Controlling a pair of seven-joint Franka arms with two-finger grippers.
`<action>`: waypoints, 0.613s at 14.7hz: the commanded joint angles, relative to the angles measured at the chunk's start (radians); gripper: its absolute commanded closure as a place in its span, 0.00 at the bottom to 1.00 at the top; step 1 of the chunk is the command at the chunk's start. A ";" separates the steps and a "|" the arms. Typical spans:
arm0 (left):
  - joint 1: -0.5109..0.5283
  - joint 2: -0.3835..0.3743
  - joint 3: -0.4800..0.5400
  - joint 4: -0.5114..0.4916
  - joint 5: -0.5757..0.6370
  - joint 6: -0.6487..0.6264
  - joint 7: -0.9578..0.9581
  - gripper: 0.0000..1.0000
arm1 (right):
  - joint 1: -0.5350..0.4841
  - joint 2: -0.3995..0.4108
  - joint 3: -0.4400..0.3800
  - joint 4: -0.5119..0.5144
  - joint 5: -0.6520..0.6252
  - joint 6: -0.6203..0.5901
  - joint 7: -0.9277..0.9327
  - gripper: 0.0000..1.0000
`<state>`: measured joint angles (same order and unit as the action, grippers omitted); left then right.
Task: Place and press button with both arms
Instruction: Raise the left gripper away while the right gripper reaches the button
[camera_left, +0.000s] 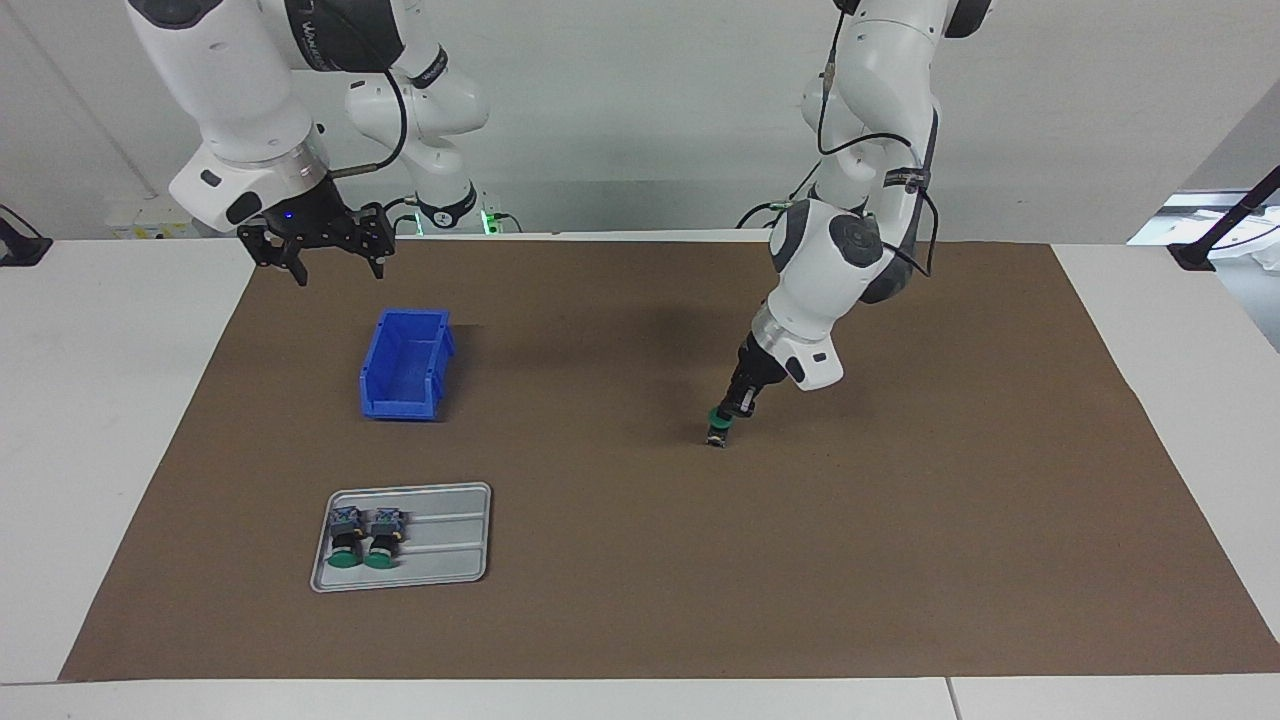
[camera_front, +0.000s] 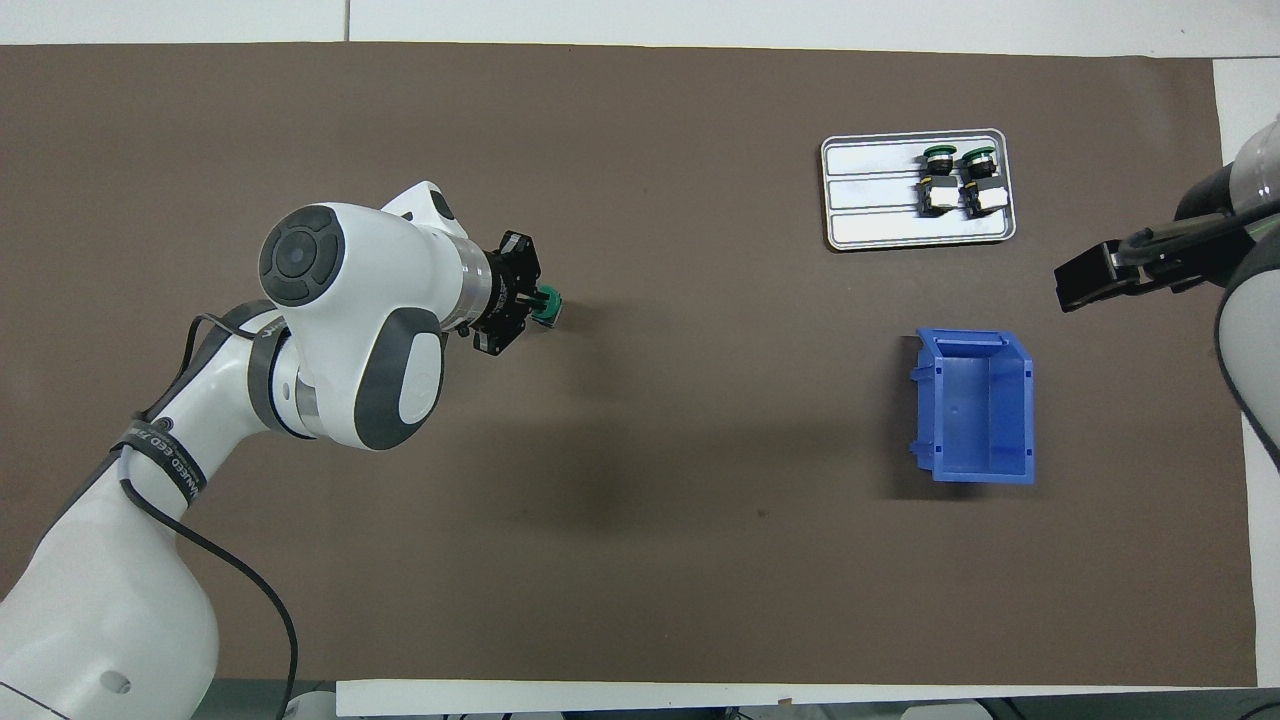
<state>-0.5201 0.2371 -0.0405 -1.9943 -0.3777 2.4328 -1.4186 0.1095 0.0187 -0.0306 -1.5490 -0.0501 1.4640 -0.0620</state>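
My left gripper (camera_left: 728, 412) is shut on the button (camera_left: 717, 430), a small switch with a green cap and a black body. It holds the button upright at the brown mat, in the middle of the table toward the left arm's end; I cannot tell whether the base touches the mat. In the overhead view the left gripper (camera_front: 532, 303) has the button's green cap (camera_front: 547, 306) at its tips. My right gripper (camera_left: 322, 252) is open and empty, raised over the right part of the mat, near the blue bin; it also shows in the overhead view (camera_front: 1095, 278).
An empty blue bin (camera_left: 400, 408) (camera_front: 985, 470) stands toward the right arm's end. Farther from the robots lies a grey metal tray (camera_left: 450, 530) (camera_front: 870, 200) with two more green-capped buttons (camera_left: 346, 535) (camera_left: 384, 535) lying side by side.
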 joint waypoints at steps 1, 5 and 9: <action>-0.012 -0.001 0.005 0.008 -0.006 -0.015 0.010 0.88 | -0.014 -0.026 0.005 -0.032 0.019 0.004 -0.013 0.09; 0.051 -0.056 0.016 0.139 -0.001 -0.252 0.018 0.84 | -0.014 -0.028 0.005 -0.032 0.018 0.004 -0.013 0.01; 0.127 -0.088 0.022 0.177 0.008 -0.356 0.075 0.54 | -0.002 -0.020 0.008 -0.022 0.059 0.038 0.032 0.01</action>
<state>-0.4231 0.1663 -0.0229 -1.8212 -0.3776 2.1263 -1.3878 0.1106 0.0187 -0.0301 -1.5501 -0.0370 1.4696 -0.0585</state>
